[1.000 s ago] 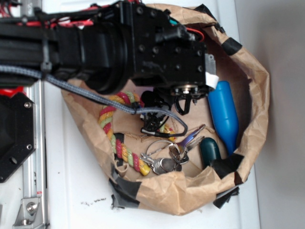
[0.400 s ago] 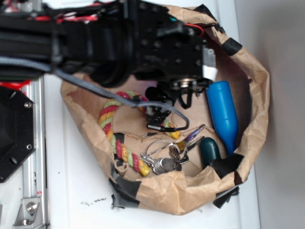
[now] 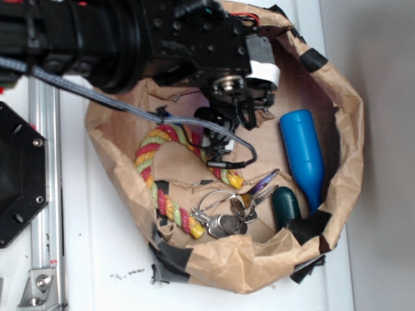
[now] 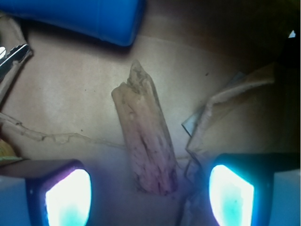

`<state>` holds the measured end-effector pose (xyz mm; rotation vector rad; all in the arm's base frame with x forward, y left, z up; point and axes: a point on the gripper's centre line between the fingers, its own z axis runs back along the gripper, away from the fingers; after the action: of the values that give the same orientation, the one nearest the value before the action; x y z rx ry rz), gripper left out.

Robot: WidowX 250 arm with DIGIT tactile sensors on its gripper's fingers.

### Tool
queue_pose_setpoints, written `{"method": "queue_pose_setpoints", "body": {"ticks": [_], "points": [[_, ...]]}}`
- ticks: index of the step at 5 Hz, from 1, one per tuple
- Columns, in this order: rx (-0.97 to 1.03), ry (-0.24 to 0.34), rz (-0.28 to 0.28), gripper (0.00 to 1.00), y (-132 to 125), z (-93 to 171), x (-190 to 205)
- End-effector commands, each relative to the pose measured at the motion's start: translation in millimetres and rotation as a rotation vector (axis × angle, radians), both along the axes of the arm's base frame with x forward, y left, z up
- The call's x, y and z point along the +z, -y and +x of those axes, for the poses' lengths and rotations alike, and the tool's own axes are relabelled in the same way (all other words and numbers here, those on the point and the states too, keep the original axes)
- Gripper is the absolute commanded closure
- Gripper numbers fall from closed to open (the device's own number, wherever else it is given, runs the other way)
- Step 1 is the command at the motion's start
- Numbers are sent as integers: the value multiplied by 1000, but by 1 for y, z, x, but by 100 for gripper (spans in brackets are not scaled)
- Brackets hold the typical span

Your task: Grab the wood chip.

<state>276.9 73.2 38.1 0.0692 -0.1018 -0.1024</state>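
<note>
**Lining up on the wood chip**

While the gripper (image 4: pixel 149 190) hangs released, its two fingers (image 4: pixel 61 195) spread wide at the bottom of the wrist view, the wood chip (image 4: pixel 146 146) lies flat on the brown paper between them, running from the frame's centre down toward the lower middle. Its jagged upper end points at the blue bottle (image 4: pixel 75 16), which crosses the top left of the frame and sits near but apart from the chip. A torn paper flap (image 4: pixel 221 101) rises just right of the chip, close to the right finger.

In the exterior view the gripper (image 3: pixel 237 103) sits in the upper middle, inside the paper bag (image 3: pixel 353 136), with the rope toy (image 3: pixel 159 188) and keys (image 3: pixel 224 217) lower down; the chip itself is partly visible there.

To grasp well, I judge the gripper should descend straight, keep the chip centred, and close across its narrow width. The main risk is pinching the flap along with the wood.
</note>
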Motion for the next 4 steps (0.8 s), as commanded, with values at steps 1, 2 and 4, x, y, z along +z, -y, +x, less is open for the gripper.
{"method": "queue_pose_setpoints", "body": {"ticks": [1, 2, 4], "points": [[-38, -59, 37, 0, 11, 36, -17], [-37, -58, 75, 100, 16, 29, -21], [-34, -30, 124, 100, 18, 19, -13]]}}
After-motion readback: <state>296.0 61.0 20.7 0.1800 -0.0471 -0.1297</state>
